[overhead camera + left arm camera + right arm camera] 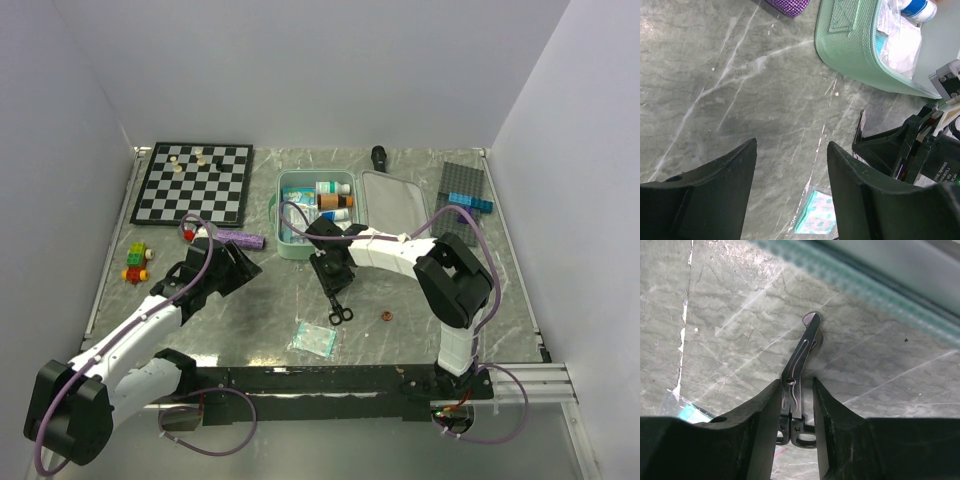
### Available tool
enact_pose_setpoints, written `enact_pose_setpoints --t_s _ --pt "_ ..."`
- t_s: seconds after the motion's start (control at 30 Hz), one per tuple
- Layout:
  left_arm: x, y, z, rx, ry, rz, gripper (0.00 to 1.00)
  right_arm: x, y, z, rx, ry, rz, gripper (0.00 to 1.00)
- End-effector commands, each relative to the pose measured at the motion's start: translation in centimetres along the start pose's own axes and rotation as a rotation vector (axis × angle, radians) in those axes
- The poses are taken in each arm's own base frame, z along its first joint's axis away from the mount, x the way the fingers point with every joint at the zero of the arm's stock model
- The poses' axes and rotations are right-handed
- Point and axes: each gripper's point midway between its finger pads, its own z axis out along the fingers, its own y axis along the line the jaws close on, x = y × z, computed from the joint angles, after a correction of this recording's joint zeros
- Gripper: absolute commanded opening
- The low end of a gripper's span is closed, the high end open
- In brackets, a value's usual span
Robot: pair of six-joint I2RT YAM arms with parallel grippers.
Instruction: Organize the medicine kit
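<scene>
Left hand (792,146) open, low; right hand (796,382) down, fingers (760,415) narrowly apart.

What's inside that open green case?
In the medicine kit: small bottles and clear packets. The right arm covers its near corner, so anything there is hidden.

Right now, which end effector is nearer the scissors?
Right. The right end effector straddles the scissors, a finger on each side. The left end effector hovers open over the table, well apart from them.

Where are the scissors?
Top view, centre: the scissors are between the jaws of the right end effector, on the near side of the medicine kit.
</scene>
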Motion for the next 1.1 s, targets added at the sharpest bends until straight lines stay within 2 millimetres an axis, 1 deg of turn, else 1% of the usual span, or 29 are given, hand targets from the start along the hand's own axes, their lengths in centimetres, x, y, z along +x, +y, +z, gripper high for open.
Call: enact_pose_setpoints --t_s 0.0,0.13,0.17,0.4,0.77,0.87,1.07 --pt "-0.3 -0.5 0.2 0.023 -0.006 0.010 0.63 0.2 -0.1 1.5 0.038 0.015 0.000 0.42" --pt "-0.3 -0.5 0.1 0.022 -0.007 0.010 0.63 -0.4 0.4 1.3 0.037 0.006 0.006 0.45" --pt "-0.3 -0.5 0.1 0.023 -0.008 0.012 0.63 -0.7 0.1 1.4 0.061 -0.006 0.006 0.45" --pt "-0.3 -0.4 0.0 0.025 -0.011 0.012 0.63 -0.6 -0.2 2.0 0.094 -0.015 0.021 0.40" --pt "-0.2 -0.4 -0.1 0.030 -0.007 0.009 0.63 0.2 0.1 2.6 0.126 0.011 -0.002 0.26" --pt "-0.2 -0.4 -0.1 0.030 -0.010 0.009 0.63 0.4 0.1 2.4 0.127 0.008 0.001 0.21" --pt "-0.2 -0.5 -0.3 0.033 -0.010 0.009 0.63 0.1 -0.1 1.3 0.131 -0.014 0.010 0.11"
